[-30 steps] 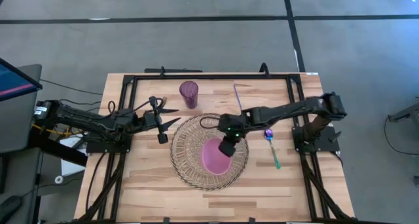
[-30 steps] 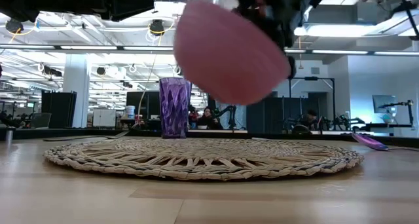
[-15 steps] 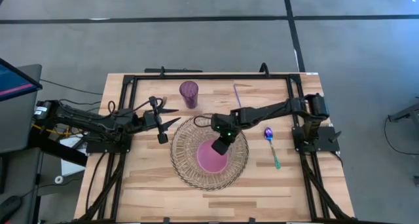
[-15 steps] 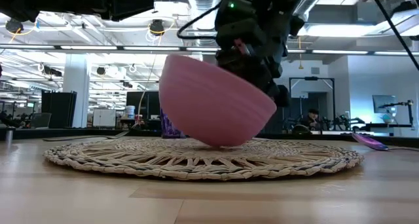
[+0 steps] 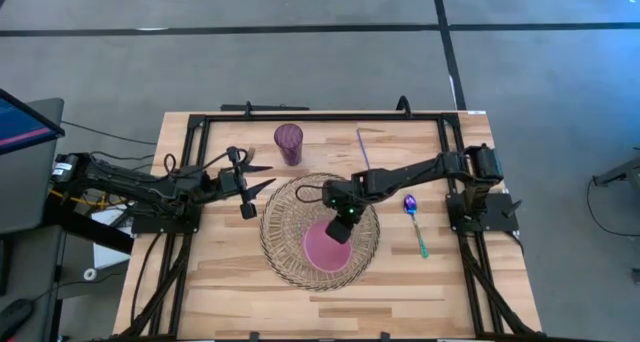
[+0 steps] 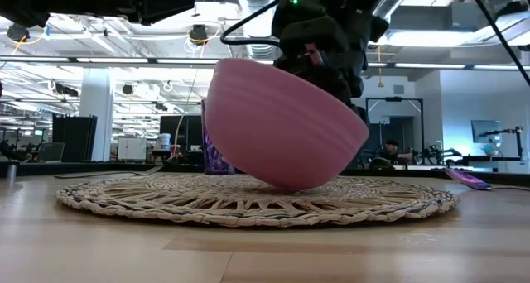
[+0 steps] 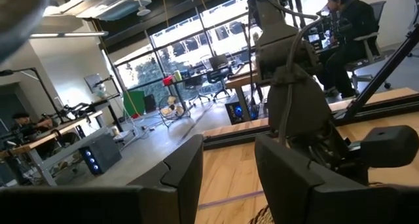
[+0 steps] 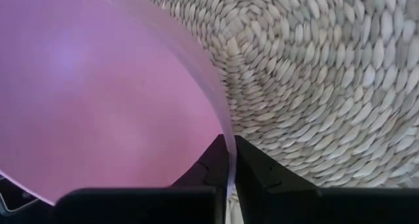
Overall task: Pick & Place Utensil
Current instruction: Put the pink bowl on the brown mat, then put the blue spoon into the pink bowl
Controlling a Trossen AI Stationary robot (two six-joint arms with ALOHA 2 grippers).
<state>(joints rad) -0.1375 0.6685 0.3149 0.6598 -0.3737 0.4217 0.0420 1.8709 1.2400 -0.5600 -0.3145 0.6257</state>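
A pink bowl (image 5: 325, 244) sits tilted on a round woven placemat (image 5: 283, 242) at the table's middle. My right gripper (image 5: 345, 220) is shut on the bowl's rim at its far right side. A spoon with a purple head and a green handle (image 5: 414, 222) lies on the table right of the mat. A purple cup (image 5: 289, 142) stands behind the mat. My left gripper (image 5: 258, 178) is open and empty, hovering left of the mat. My right gripper pinches the bowl's rim (image 8: 224, 145) between its two fingers, one finger inside the bowl and one outside. The fingers come from above, slanting down from the table's right. The bowl is tilted, its underside (image 6: 290, 182) on the placemat.
A thin purple stick-like utensil (image 5: 362, 147) lies on the table behind the mat, to the right of the cup. A black frame (image 5: 320, 115) runs round the table top. Bare wood shows along the near edge.
My right gripper has gone down with the pink bowl. The bowl, lifted clear of the mat a second ago, now rests tilted on the placemat with its underside.
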